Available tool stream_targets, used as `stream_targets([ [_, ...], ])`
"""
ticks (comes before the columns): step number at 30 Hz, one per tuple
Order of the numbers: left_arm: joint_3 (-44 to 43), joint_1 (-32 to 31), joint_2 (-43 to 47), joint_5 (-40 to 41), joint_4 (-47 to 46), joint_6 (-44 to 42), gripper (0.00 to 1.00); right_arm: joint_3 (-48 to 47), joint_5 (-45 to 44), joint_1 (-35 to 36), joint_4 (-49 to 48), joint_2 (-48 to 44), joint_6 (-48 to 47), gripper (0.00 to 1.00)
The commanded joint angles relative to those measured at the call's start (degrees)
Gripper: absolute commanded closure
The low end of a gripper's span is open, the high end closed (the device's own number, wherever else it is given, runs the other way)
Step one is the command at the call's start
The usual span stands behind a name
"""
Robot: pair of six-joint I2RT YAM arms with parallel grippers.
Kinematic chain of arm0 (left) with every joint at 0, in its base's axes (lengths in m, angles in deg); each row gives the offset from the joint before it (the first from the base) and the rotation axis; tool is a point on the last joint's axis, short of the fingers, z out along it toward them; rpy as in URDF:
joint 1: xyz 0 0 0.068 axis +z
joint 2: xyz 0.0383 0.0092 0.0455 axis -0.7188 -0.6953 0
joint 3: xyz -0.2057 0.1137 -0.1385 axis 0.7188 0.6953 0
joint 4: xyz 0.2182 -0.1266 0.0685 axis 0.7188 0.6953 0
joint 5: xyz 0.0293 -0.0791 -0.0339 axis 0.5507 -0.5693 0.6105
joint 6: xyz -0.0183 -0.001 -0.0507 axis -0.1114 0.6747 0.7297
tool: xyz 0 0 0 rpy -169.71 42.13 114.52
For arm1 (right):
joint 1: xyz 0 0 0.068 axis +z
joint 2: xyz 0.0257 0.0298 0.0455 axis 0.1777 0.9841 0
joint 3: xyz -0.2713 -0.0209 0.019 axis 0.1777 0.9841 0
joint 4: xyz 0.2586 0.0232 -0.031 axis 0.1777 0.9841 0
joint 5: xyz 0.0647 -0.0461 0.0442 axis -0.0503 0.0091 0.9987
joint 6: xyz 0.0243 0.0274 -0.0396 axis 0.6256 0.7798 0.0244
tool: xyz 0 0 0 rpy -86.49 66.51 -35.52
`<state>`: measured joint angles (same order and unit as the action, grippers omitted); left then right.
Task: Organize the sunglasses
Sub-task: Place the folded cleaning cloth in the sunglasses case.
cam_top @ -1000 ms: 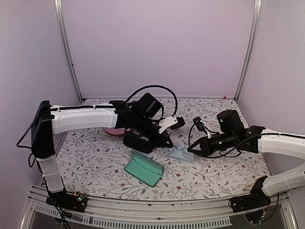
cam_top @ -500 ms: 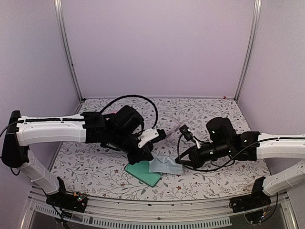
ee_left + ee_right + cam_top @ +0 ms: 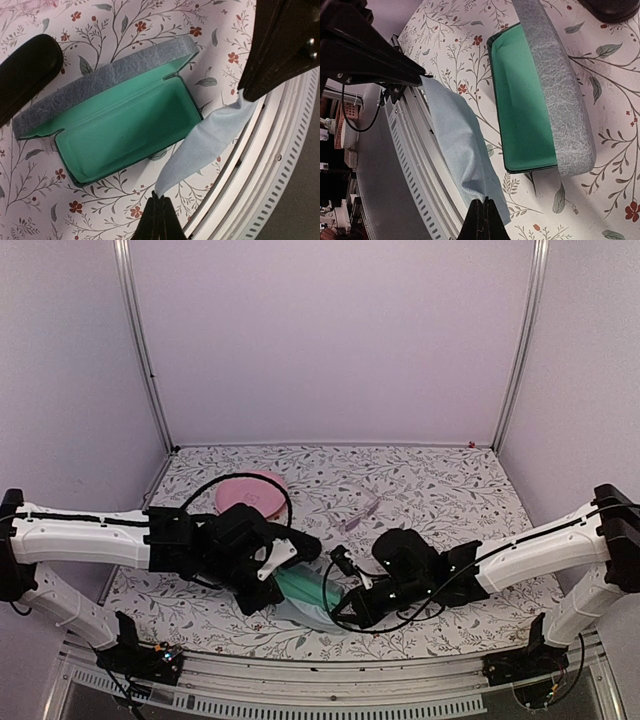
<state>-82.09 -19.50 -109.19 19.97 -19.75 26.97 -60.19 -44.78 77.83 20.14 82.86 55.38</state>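
Both arms have drawn back from mid-table toward the near edge, carrying the cloth with them. It now hangs close to the open case.

**Gripper state.** The left gripper is pinched tight on one corner of the cloth. The right gripper is pinched tight on the opposite corner. The cloth is stretched between them and runs along the near side of the case, partly over the rail at the table edge.

**Case.** The lid is folded back and the green lining faces up. Nothing lies in it. A black case sits just beyond one end.

**Position of the task item.** The pale pinkish sunglasses lie on the table beyond the case, on the far side of both grippers and well apart from them. The long axis of the pair runs diagonally, from near-left to far-right. The pair lies between the two arms, slightly toward the right arm's side. No gripper touches it. A second, reddish-brown pair cannot be made out in these views.

**Assessment.** Both grippers are occupied by the cloth, so neither can take the sunglasses until the cloth is set down. The cloth probably goes into or beside the case. After that, the reach is away from the rail, past the case. The right arm appears marginally better placed for it.
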Motion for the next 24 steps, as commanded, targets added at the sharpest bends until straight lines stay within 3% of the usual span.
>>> stream_targets([
  [1,1.08,-0.51,1.0,2.63,-0.43,2.2,1.0,-2.76,-3.91,0.89,-2.74,3.89,2.98,1.0],
  [24,-3.32,2.9,-6.5,3.44,-3.4,-2.33,1.0,-8.75,-20.74,2.35,9.09,8.38,2.69,1.0],
])
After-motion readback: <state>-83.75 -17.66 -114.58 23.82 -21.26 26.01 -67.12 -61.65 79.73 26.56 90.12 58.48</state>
